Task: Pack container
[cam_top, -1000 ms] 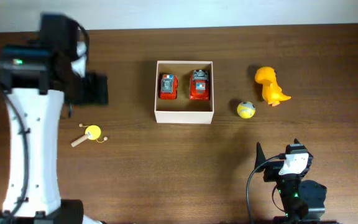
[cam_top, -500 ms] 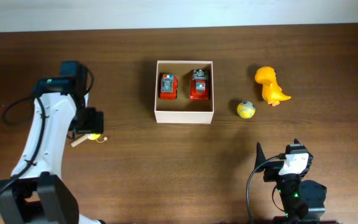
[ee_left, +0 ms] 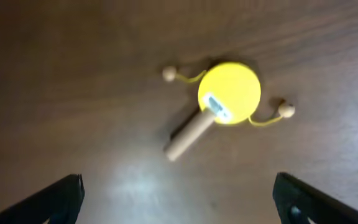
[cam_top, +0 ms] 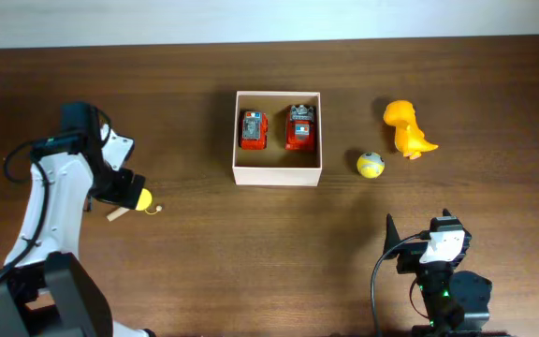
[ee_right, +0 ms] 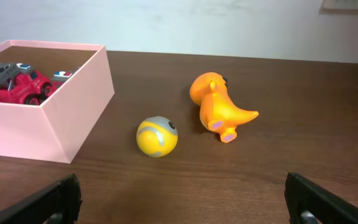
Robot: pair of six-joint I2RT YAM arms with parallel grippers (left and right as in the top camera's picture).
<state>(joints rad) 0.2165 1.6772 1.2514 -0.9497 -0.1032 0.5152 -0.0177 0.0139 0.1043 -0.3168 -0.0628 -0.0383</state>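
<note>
The container (cam_top: 278, 176) is a square white-walled box at mid-table, also in the right wrist view (ee_right: 73, 99). Two red toy cars (cam_top: 254, 129) (ee_right: 20, 84) lie side by side inside it. A yellow drum rattle (cam_top: 140, 199) (ee_left: 229, 93) with a wooden handle lies on the table at left. My left gripper (cam_top: 122, 187) (ee_left: 179, 199) hovers over it, open, with nothing between the fingers. A yellow ball (cam_top: 371, 165) (ee_right: 157, 137) and an orange dinosaur (cam_top: 407, 129) (ee_right: 219, 109) lie right of the container. My right gripper (cam_top: 417, 225) (ee_right: 182, 199) stands open near the front edge, facing them.
The dark wooden table (cam_top: 251, 253) carries nothing else. A pale wall (ee_right: 229, 25) runs behind its far edge. My left arm's white links (cam_top: 50, 215) reach in over the table's left side.
My left arm has swung down and forward from the back left, ending over the rattle. Its jaws have opened a little wider. The right arm has not moved.
</note>
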